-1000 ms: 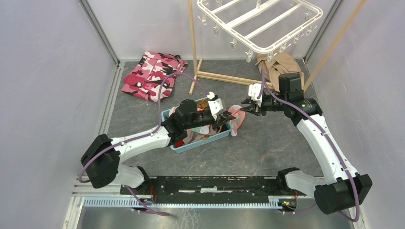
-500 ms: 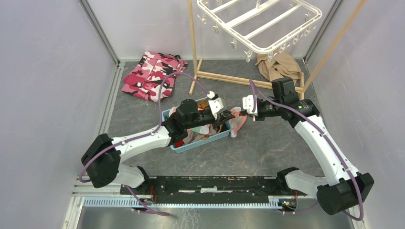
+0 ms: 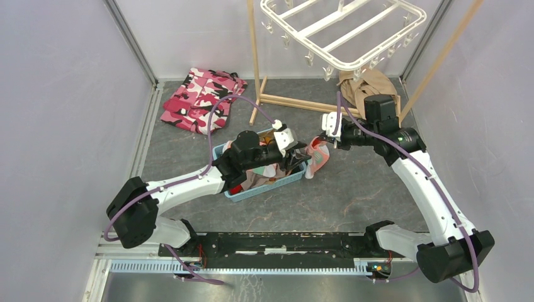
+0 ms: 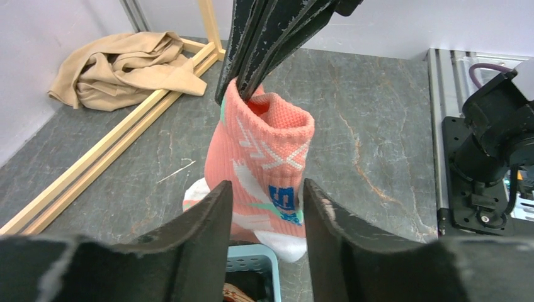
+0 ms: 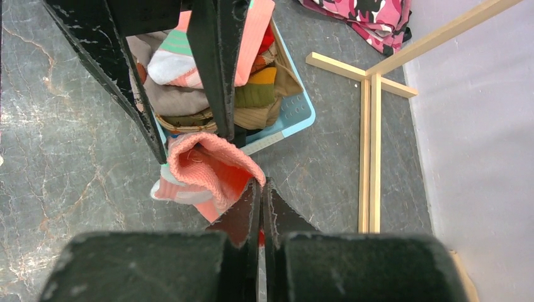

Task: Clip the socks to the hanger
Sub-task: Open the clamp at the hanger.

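Just off the right end of the blue basket (image 3: 271,185), a salmon-pink sock (image 3: 318,160) with white and teal patches hung cuff-up over the grey table (image 3: 352,189). The right gripper (image 3: 321,143) had come in from the right of the basket. Its jaws were pressed fully together on one edge of the sock's ribbed cuff, so the sock dangled from that pinch with its white toe low beside the basket's corner. Whether the toe touched the rim could not be told.

The left gripper (image 4: 267,189) reached across the top of the basket toward the same sock. Its fingers (image 4: 208,220) stood partly apart, one on each side of the sock's lower half. They clasped nothing, though no clear gap showed between the pads and the fabric in the left wrist view.

Inside the basket lay a heap of other socks (image 3: 264,173) in brown, red and cream.

The hanger (image 3: 340,31), a white frame with small pegs along its rim, hung well beyond the basket, on a wooden stand (image 3: 255,56). A pink camouflage garment (image 3: 201,97) lay beyond the basket to its left. A tan cloth (image 3: 368,85) lay beyond it to its right, under the hanger's edge.
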Available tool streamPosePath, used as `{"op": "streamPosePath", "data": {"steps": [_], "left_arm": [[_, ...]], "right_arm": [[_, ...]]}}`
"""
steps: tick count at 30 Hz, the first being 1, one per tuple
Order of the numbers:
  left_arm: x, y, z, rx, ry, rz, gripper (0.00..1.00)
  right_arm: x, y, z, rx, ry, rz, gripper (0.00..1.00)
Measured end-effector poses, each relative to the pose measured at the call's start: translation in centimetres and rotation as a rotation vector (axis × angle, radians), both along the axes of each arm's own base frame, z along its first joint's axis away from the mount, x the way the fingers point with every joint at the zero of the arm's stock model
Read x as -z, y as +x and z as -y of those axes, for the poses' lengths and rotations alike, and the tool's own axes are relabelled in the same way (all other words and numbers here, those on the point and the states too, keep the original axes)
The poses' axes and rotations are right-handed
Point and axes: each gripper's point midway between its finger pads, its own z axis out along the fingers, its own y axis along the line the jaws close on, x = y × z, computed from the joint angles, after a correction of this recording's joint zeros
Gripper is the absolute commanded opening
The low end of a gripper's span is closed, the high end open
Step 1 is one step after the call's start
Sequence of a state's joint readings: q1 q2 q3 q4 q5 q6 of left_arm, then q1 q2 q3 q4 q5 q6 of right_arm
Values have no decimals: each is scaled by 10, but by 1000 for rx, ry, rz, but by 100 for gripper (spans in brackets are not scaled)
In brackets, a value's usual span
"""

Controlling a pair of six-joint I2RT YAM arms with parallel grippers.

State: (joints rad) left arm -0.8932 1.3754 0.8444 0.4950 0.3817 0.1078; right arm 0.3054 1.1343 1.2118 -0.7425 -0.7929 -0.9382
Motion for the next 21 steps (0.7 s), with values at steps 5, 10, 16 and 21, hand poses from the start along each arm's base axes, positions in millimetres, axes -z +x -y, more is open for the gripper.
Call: {"op": "streamPosePath", "data": {"steps": [5, 10, 16, 21], "left_arm": [[-1, 2, -1, -14, -2, 1, 62], [-5, 3, 0, -15, -16, 11, 56], [-7, 4, 2, -14, -27, 7, 25], [-5, 4, 4, -8, -26, 1, 2]], "right_arm": [[0, -1, -1, -8, 4, -2, 0], [1, -4, -2, -22, 5, -6, 0], [2, -6, -2, -35, 1, -6, 0], [2, -8, -3, -43, 2, -7, 5]]}}
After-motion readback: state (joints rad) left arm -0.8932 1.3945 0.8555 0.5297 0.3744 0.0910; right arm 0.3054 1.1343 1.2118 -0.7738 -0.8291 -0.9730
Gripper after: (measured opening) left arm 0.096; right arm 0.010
